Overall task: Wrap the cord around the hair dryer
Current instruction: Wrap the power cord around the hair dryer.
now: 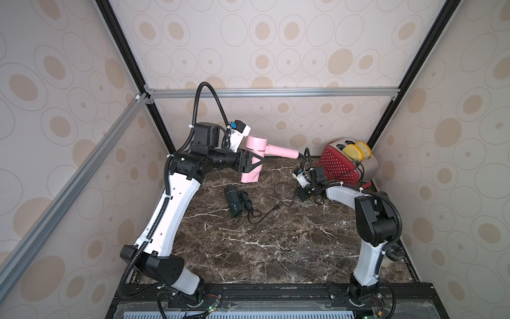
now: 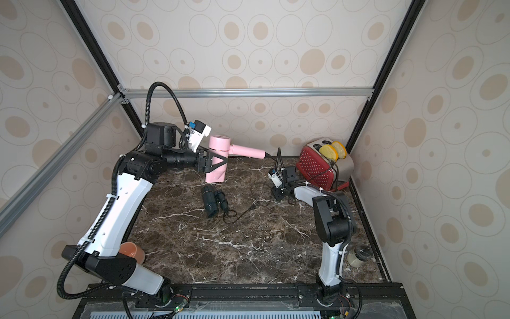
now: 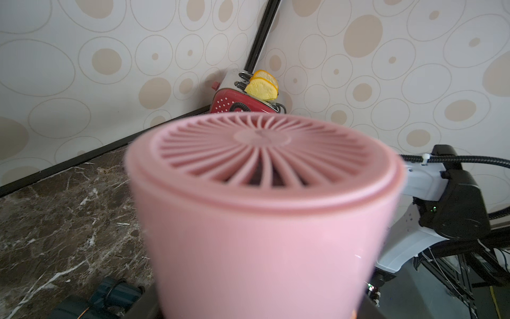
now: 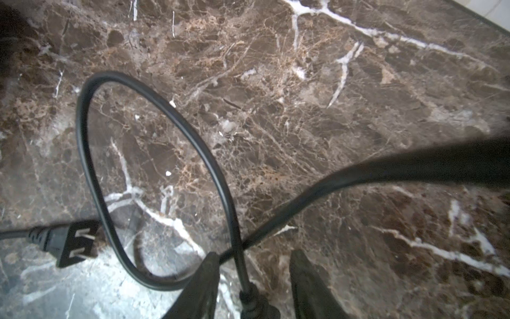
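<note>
Pink hair dryer (image 1: 256, 143) is up off the tabletop (image 1: 276, 243) near its far edge, barrel clamped in the left jaws, left arm (image 1: 179, 198) reaching level, black cord (image 4: 414, 168) looping loose on the tabletop, right arm (image 1: 342, 193) low, right jaws apart astride the cord.

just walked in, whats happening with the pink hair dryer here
The left end effector is clamped on the pink hair dryer, holding it up off the marble table. The right end effector is down low with its jaws apart on either side of the black cord, which lies in a loose loop on the table next to its plug. None of the cord is wrapped around the dryer yet.
</note>
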